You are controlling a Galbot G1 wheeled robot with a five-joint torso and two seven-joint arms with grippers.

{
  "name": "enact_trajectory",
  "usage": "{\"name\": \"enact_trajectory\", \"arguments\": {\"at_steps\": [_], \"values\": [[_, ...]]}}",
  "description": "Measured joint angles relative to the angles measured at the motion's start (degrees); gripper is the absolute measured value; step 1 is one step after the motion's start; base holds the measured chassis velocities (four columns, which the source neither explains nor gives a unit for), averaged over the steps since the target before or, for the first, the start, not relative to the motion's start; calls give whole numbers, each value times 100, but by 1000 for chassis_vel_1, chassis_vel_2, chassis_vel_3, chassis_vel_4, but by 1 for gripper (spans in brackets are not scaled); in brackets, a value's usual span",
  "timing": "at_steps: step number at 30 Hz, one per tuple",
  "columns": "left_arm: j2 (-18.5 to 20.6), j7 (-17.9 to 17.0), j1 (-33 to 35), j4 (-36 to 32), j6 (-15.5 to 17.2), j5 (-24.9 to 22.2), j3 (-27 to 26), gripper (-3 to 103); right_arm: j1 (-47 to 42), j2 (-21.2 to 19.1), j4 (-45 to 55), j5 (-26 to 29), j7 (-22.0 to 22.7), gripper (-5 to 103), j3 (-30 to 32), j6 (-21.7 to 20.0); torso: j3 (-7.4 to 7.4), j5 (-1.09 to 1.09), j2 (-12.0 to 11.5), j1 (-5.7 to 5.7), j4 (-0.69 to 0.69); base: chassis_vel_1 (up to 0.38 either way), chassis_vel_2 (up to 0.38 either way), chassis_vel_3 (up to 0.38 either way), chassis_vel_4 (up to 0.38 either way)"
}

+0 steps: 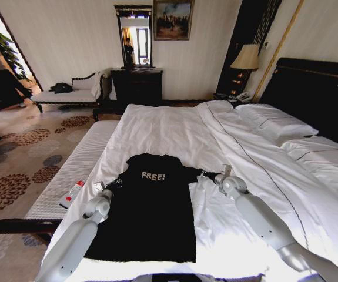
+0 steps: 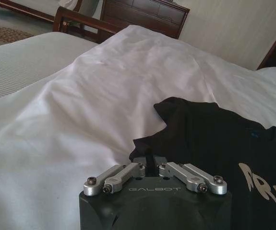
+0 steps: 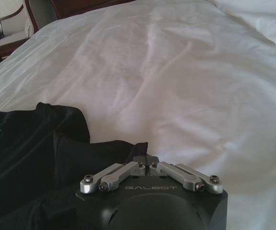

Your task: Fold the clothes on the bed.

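Observation:
The clothes are one black T-shirt [image 1: 151,205] with white "FREE!" lettering, lying flat and chest-up on the white bed [image 1: 174,129] near its foot. My left gripper [image 1: 113,184] is at the shirt's left sleeve. In the left wrist view the left gripper [image 2: 148,160] is shut on the sleeve's edge [image 2: 150,143], with the shirt body [image 2: 214,139] spreading beyond. My right gripper [image 1: 211,175] is at the other sleeve. The right wrist view shows the right gripper [image 3: 142,158] shut on that sleeve's dark fabric [image 3: 104,148].
White pillows [image 1: 274,126] and a dark headboard [image 1: 315,94] lie to the right. A striped bench [image 1: 74,170] along the bed's left side carries a small red-and-white object [image 1: 72,194]. A pale chaise [image 1: 69,94], dark dresser [image 1: 136,85] and lamp [image 1: 246,59] stand by the far wall.

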Motion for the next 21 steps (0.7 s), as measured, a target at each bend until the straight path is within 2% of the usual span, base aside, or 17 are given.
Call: {"name": "enact_trajectory", "arguments": {"at_steps": [2,5,6,8,9,11,13,16,18,19,20,21], "values": [[4,-3,12,-13,0,-3,-4,7,-2,-2,0,-1,-1,0,0,0,0,0,0,0,0,0,0,0,0],[28,-21,58,-46,0,-23,-30,22,-3,-8,0,-1,-3,0,3,0,0,0,0,0,0,0,0,0,0],[28,-21,58,-46,0,-23,-30,22,-3,-8,0,-1,-3,0,3,0,0,0,0,0,0,0,0,0,0],[47,-28,74,-61,0,-33,-43,33,-2,-10,1,-1,-4,0,3,0,0,0,0,0,0,0,0,0,0],[56,-31,78,-66,0,-39,-47,33,-1,-10,2,-1,-4,0,3,1,0,0,0,0,0,0,0,0,0],[69,-35,78,-72,1,-51,-57,44,0,-11,5,-1,-5,0,3,1,0,0,0,0,0,0,0,0,0],[71,-38,73,-72,2,-57,-58,44,0,-11,7,-1,-4,0,3,0,0,0,0,0,1,0,0,0,0],[66,-47,15,-61,3,-78,-44,60,3,-12,19,-1,-4,0,-2,0,0,0,0,0,0,0,0,0,0],[64,-47,9,-60,3,-81,-40,60,4,-12,20,-1,-4,0,-2,0,0,0,0,0,0,0,0,0,0],[61,-50,-13,-57,5,-86,-25,72,5,-13,23,-1,-3,0,-3,0,0,0,0,0,0,0,0,0,0],[58,-50,-31,-50,6,-87,-14,72,5,-15,25,0,-3,0,-3,0,0,0,0,0,0,0,0,0,0],[55,-52,-56,-27,15,-88,2,77,2,-19,26,0,-2,0,-4,0,0,0,0,0,0,0,0,0,0]]}}
